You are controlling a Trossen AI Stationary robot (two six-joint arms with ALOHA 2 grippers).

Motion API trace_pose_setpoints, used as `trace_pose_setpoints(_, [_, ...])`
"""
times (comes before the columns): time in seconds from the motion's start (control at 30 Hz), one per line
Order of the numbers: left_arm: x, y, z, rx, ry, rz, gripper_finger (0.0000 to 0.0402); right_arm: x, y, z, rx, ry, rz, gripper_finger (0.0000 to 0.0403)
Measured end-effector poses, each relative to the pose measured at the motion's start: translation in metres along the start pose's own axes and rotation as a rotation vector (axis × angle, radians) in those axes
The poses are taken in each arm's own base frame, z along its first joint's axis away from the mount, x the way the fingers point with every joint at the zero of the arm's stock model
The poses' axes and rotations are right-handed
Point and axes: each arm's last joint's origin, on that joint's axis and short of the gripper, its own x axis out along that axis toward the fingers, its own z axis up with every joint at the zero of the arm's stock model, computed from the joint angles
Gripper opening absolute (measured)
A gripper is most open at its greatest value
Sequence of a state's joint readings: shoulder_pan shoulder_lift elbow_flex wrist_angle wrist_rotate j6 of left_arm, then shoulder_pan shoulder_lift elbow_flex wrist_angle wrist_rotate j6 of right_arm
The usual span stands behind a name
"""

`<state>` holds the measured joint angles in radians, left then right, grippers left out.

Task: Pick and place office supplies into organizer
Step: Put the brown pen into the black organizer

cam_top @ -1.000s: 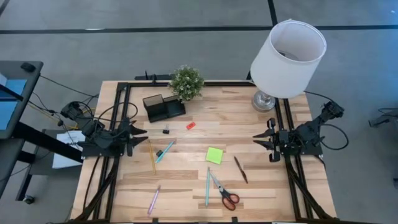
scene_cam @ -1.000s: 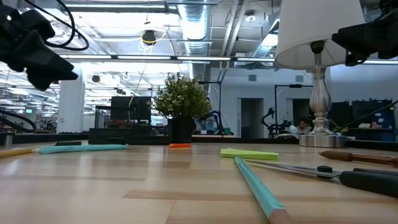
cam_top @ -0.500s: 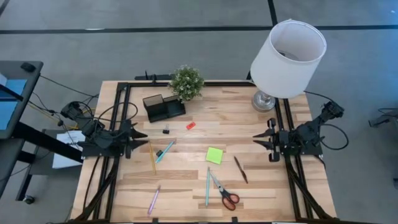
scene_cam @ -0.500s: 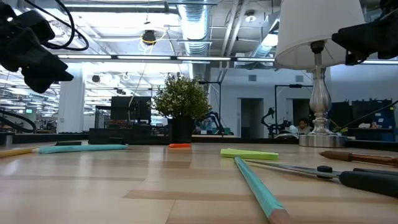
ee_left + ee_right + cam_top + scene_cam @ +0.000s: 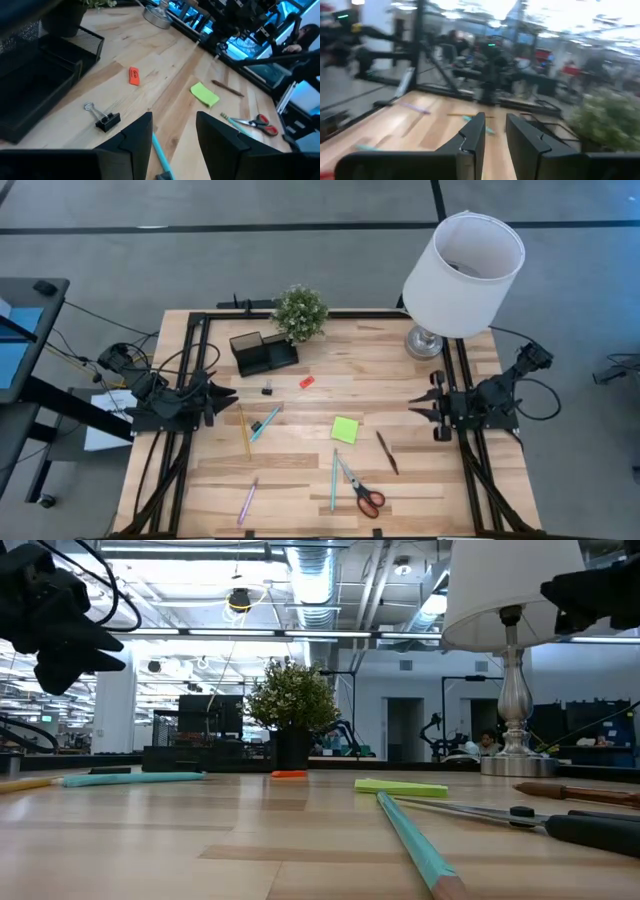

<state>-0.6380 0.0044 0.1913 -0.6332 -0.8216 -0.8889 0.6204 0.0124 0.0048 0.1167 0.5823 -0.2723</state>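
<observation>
Beside the plant sits the black mesh organizer; both tools narrowly parted

The left end effector is hanging over the tabletop's left edge, the right end effector over its right edge; from above, their fingers seem slightly parted. The organizer is sitting at the far side, just beside the plant. The lamp is standing at the far right corner. A black clip and a red piece are lying near the organizer. A yellow pencil and a teal pen are lying by the left end effector. The sticky notes are resting mid-table, a brown pen to their right. Nearer the front are lying a pink pen, a second teal pen and the scissors.
</observation>
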Motion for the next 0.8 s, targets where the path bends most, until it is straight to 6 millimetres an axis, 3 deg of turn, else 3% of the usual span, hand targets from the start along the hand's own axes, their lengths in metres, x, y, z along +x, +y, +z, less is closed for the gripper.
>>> trace_pose_setpoints(0.17, [0.000, 0.000, 0.001, -0.013, -0.016, 0.012, 0.0145, 0.002, -0.005, -0.003, 0.116, 0.026, -0.080, 0.0073])
trace_pose_setpoints(0.8, [0.008, -0.003, -0.004, -0.121, -0.096, 0.102, 0.0145, 0.013, -0.003, -0.020, 0.207, 0.196, -0.069, 0.0073])
